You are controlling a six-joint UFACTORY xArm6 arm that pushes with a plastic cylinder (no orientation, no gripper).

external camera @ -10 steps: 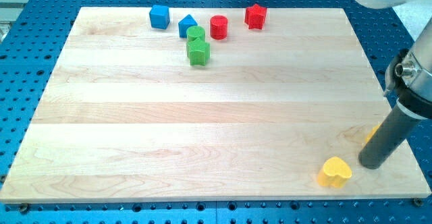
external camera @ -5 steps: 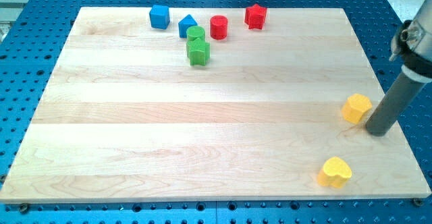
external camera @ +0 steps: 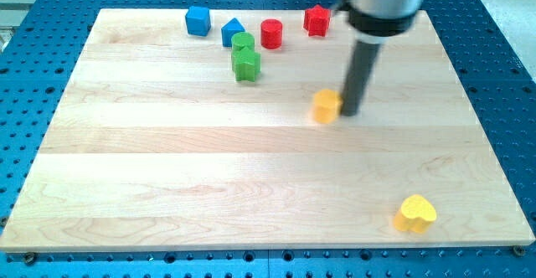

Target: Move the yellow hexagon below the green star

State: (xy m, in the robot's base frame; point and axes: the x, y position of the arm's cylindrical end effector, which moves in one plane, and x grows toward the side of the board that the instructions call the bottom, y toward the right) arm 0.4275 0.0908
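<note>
The yellow hexagon lies on the wooden board right of centre, a little blurred. My tip touches its right side. The green star sits near the view's top, up and to the left of the hexagon, with a green round block just above it.
A blue cube, a blue pointed block, a red cylinder and a red star-like block line the board's top edge. A yellow heart lies near the bottom right corner.
My tip has swept from the board's right edge up and to the left, pushing the yellow hexagon with it toward the middle. The other blocks have not moved.
</note>
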